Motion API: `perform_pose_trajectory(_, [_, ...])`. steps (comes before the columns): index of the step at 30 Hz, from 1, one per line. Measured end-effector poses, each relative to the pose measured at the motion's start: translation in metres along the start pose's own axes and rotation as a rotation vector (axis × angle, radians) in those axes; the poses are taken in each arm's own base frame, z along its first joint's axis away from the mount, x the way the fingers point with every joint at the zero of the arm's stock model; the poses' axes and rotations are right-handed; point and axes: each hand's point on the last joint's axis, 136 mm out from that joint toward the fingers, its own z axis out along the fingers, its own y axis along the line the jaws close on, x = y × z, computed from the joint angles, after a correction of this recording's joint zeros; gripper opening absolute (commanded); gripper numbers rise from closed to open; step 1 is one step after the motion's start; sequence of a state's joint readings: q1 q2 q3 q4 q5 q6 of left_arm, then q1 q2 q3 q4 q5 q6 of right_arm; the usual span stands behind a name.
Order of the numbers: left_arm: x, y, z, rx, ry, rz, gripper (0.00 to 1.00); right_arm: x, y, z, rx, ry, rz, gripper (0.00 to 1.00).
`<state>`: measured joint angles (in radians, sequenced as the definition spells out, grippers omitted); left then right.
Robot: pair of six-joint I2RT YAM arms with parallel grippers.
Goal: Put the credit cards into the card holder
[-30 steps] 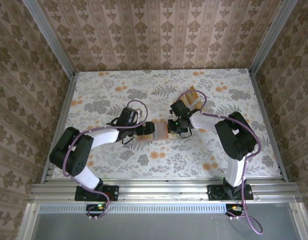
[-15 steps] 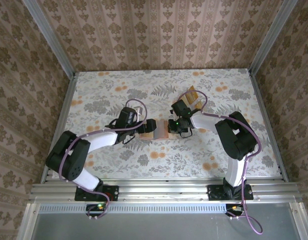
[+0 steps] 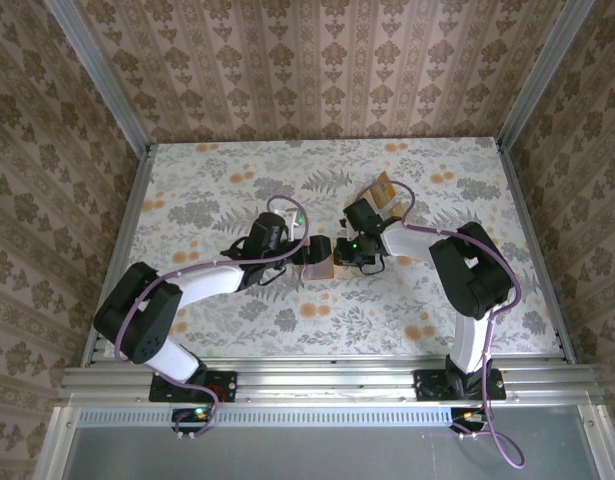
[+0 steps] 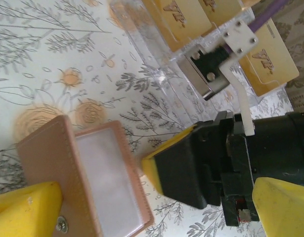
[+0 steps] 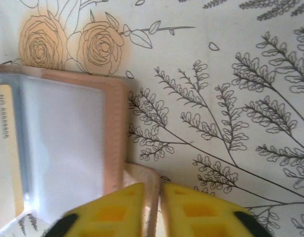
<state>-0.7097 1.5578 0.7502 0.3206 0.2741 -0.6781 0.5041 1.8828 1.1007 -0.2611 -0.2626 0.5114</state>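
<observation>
At mid-tabletop (image 3: 217,180) the card holder (image 5: 67,138) lies open, one tan card (image 5: 6,148) in a pocket. The right gripper (image 5: 152,190) has its fingers a narrow slit apart around the holder's flap (pinching or not, I cannot tell), and the left gripper (image 3: 311,250) is spread wide, holding nothing. Beyond, the credit cards (image 4: 184,15) sit in a clear stand (image 4: 156,54).

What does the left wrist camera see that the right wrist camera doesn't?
Left wrist: the clear stand holding golden cards. Right wrist: a card already tucked into the card holder's pocket. Both: the pink card holder, the right pincer at its edge, and the flowery table.
</observation>
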Motion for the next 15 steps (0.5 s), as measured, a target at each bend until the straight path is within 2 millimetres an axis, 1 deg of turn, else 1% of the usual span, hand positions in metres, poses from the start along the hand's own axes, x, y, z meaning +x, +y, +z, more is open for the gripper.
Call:
perform_pose_trajectory(1, [0.001, -0.002, 0.003, 0.004, 0.004, 0.001, 1.00, -0.002, 0.001, -0.001, -0.012, 0.000, 0.002, 0.40])
perform_pose_trajectory(4, [0.005, -0.009, 0.008, 0.021, 0.009, 0.004, 1.00, -0.003, 0.004, -0.003, -0.042, 0.007, 0.015, 0.49])
perform_pose_trajectory(6, [0.007, -0.012, 0.010, 0.030, 0.011, 0.003, 1.00, -0.008, 0.000, -0.006, -0.051, 0.001, 0.034, 0.50])
perform_pose_trajectory(8, [0.008, -0.015, 0.013, 0.039, 0.009, 0.001, 1.00, -0.018, -0.012, -0.012, -0.040, -0.023, 0.067, 0.52])
perform_pose_trajectory(12, [0.011, -0.018, 0.019, 0.049, 0.005, -0.001, 1.00, -0.038, -0.035, -0.028, -0.013, -0.086, 0.125, 0.53])
perform_pose_trajectory(13, [0.013, -0.018, 0.021, 0.050, 0.006, -0.002, 1.00, -0.043, -0.039, -0.034, -0.010, -0.103, 0.135, 0.53])
perform_pose_trajectory(15, [0.017, -0.019, 0.025, 0.053, 0.010, -0.002, 1.00, -0.049, -0.040, -0.042, -0.010, -0.129, 0.140, 0.53])
